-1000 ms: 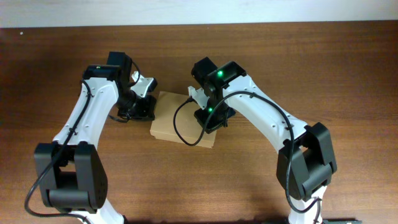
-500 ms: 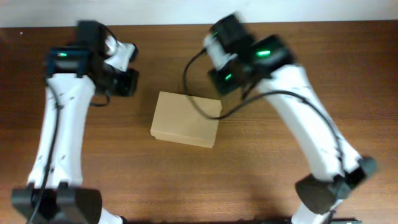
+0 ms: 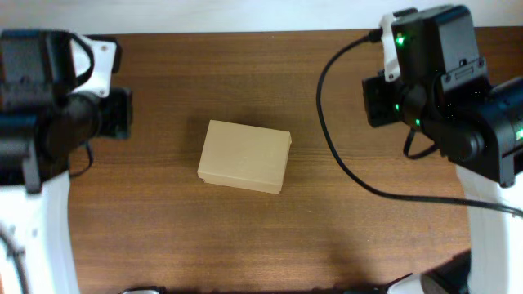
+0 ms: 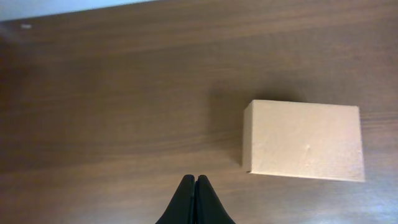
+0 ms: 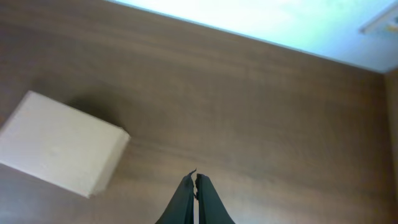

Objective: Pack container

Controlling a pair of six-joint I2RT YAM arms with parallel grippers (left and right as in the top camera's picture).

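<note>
**A:** The left gripper (image 4: 196,182): how do its fingers stand?

**B:** Closed, tip against tip, with nothing between them. They hang over bare wood. The right gripper (image 5: 194,178) is the same, its two dark fingers pressed together and empty.

**A:** And what lies beneath them?

**B:** A dark brown wooden table (image 3: 245,73) that fills nearly the whole overhead view. The left arm (image 3: 49,122) stands at one side edge of it and the right arm (image 3: 458,98) at the other. Both are drawn well back from the middle.

**A:** Where is the container?

**B:** The container (image 3: 245,156) sits flat near the middle of the table, between the two arms and well apart from each. It is a plain tan cardboard box with its top face shut. It is turned slightly off square to the table's edges. The left wrist camera shows it (image 4: 305,140) ahead and to the right of the fingertips. The right wrist camera shows it (image 5: 59,143) ahead and to the left. Neither gripper touches it.

**A:** Anything smaller?

**B:** A black cable (image 3: 335,155) loops out from the right arm over the wood, beside the box but not touching it. A green light (image 3: 400,39) glows on that arm's housing.
</note>
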